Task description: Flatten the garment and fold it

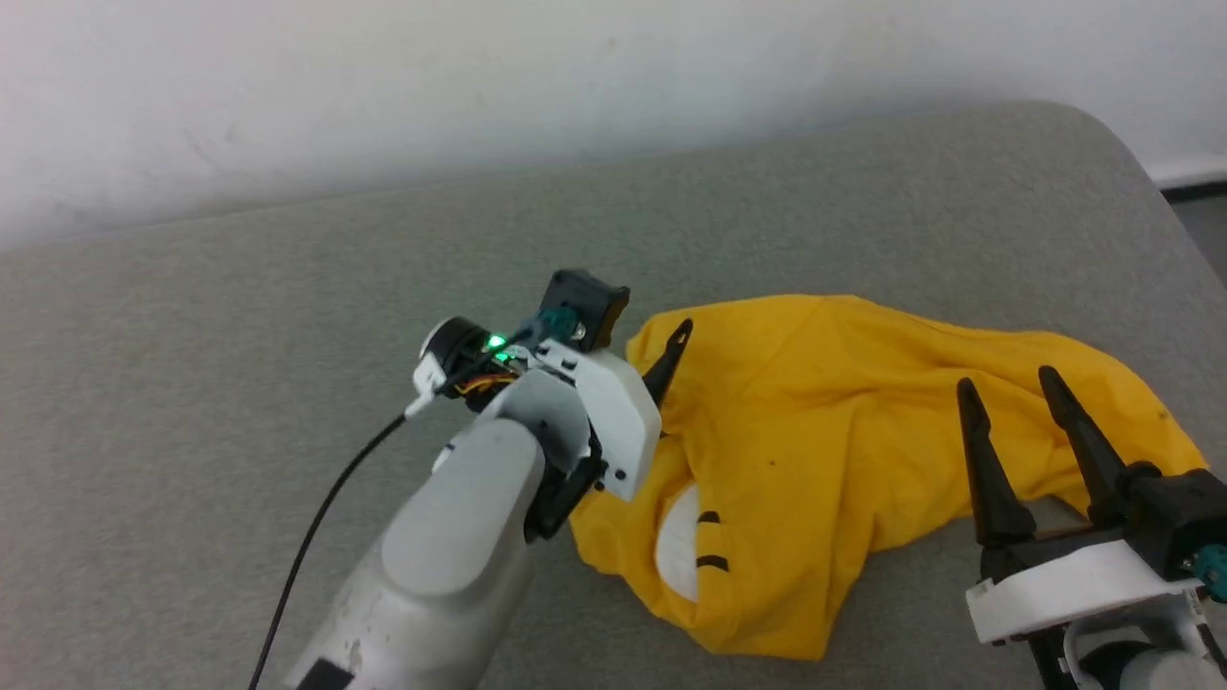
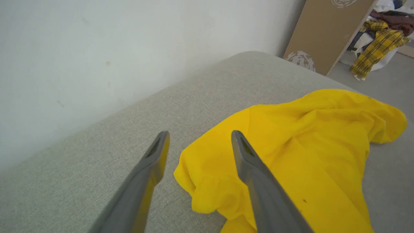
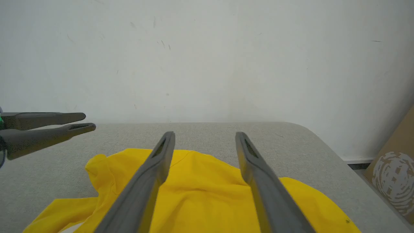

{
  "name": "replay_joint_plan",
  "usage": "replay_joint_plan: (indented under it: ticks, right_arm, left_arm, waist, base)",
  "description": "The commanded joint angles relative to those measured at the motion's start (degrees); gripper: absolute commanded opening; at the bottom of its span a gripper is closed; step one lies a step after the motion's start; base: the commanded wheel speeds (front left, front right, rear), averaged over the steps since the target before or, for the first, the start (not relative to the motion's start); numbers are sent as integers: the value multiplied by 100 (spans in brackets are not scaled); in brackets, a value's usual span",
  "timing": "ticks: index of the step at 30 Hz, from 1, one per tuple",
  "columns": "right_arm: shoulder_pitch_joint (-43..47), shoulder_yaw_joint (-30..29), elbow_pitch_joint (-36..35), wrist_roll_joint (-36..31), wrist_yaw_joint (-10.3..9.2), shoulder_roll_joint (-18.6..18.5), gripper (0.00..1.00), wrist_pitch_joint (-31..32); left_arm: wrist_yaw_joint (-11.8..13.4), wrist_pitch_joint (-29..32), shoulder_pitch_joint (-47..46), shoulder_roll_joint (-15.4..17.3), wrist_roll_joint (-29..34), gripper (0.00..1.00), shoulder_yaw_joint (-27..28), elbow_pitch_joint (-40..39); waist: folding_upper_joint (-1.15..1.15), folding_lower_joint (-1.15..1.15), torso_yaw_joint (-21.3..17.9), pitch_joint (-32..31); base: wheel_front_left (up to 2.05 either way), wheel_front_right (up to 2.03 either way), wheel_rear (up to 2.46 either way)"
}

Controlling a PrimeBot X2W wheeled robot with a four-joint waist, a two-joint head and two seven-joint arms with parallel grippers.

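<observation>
Lying in a crumpled heap toward the right side of the grey cloth-covered table (image 1: 288, 316), the bright yellow soft cotton T-shirt (image 1: 863, 422) shows only a sliver of its white-and-black print at the near fold, so I judge the flattening step is the one in hand and not yet done. The left hand (image 2: 199, 137) hangs just over the heap's left edge, its two dark fingers spread wide with nothing between them. The right hand (image 1: 1005, 381) stands at the near right edge, equally wide and empty. The next move likely calls for the left hand alone to drop onto the left edge, pinch one layer and draw left to spread the cloth.
</observation>
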Motion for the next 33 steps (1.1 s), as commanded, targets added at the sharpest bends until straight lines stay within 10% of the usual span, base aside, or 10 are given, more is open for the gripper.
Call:
replay_joint_plan:
  ticks: [1,14,15,17,25,33]
  right_arm:
    - [-82,17,39,36,-5,18,100,-30]
    - [-267,171,578,323,-5,36,100,-242]
    - [-275,176,619,370,-5,36,100,-250]
    - [-286,154,688,408,-5,37,100,-267]
    - [-148,35,794,451,-5,37,100,-264]
    - [83,-42,663,420,-5,37,100,-136]
  left_arm:
    - [-29,84,-144,-5,-39,100,-61,221]
    - [-130,1971,-967,-8,-366,95,-939,2635]
    - [-147,2088,-943,-9,-438,49,-1000,2675]
    - [-168,2016,-943,-9,-544,0,-1089,2582]
    - [23,457,-1033,582,-633,0,-681,1414]
    - [1227,805,895,1940,-1036,0,173,-1279]
  waist:
    - [0,-1,-419,385]
    - [0,-1,-751,654]
    - [0,-1,-746,638]
    - [0,-1,-704,591]
    - [0,-1,-284,209]
    - [0,-1,163,28]
  base:
    - [0,0,0]
    - [0,0,0]
    - [0,0,0]
    - [0,0,0]
    - [0,0,0]
    - [0,0,0]
